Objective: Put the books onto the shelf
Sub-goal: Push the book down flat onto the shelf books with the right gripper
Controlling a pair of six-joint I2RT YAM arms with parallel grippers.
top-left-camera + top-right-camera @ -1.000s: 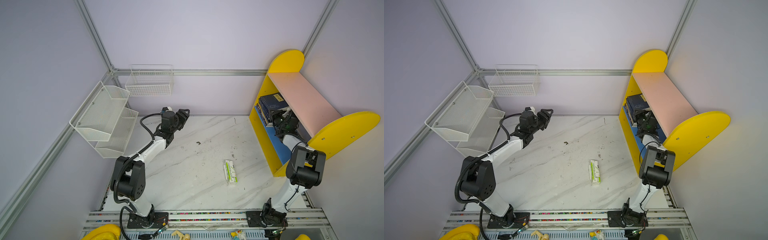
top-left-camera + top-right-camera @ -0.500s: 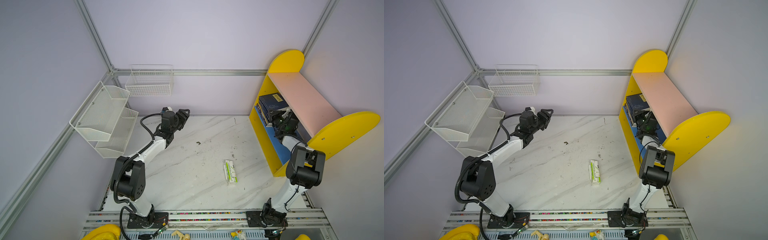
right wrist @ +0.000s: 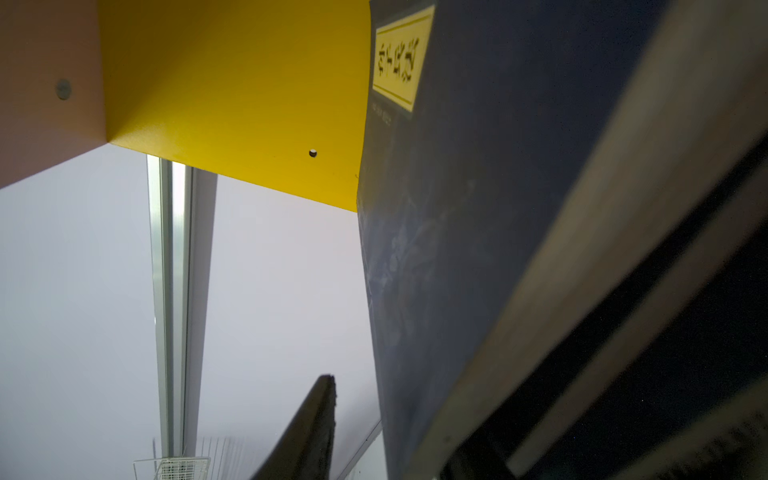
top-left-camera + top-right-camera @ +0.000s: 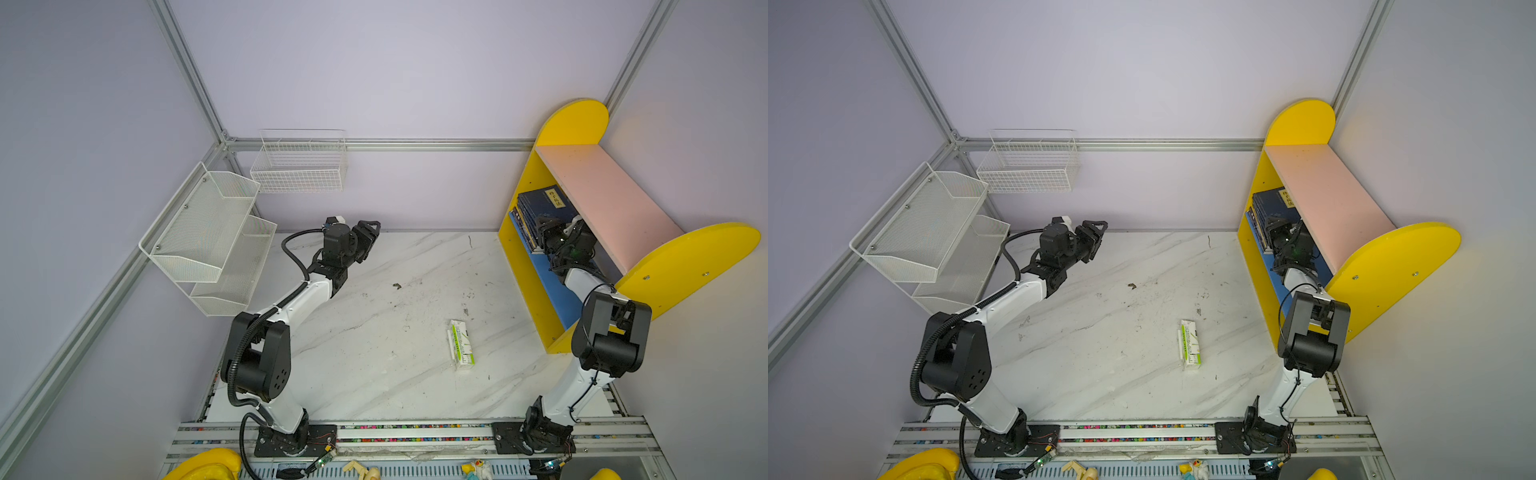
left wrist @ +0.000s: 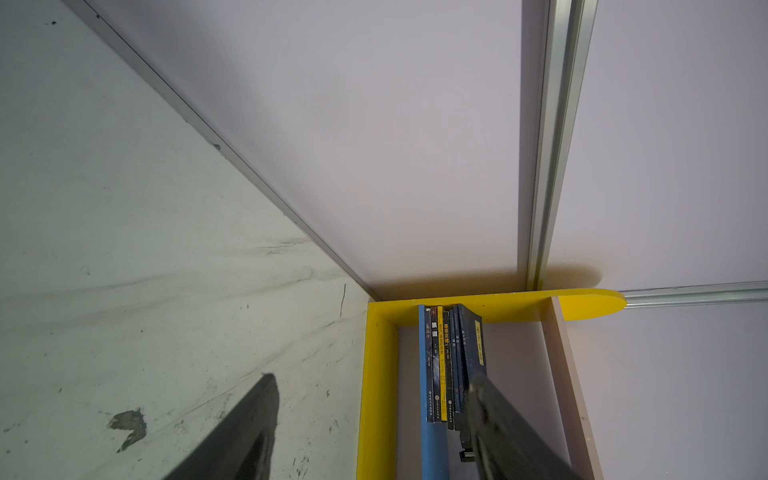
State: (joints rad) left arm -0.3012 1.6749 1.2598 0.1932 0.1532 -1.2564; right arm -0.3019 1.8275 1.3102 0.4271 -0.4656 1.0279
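In both top views, books (image 4: 540, 208) upright on shelf (image 4: 611, 199), none on table (image 4: 353, 332), right gripper (image 4: 547, 224) beside them; in left wrist view, left gripper (image 5: 372, 376) wide, empty; in right wrist view, finger (image 3: 316, 415) parted off books, gripping nothing, so seemingly done bar pulling clear.

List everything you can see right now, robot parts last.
table: one, white marble, centre
shelf: one, yellow ends, pink and blue boards, at right
books: several, mostly navy, standing on the shelf's blue board
carton: one, green-white, lying on the table
rack: one, white mesh, left wall
basket: one, white wire, back wall
left claw: one, black, open and empty, over the table
right claw: one, black, open, inside shelf beside books
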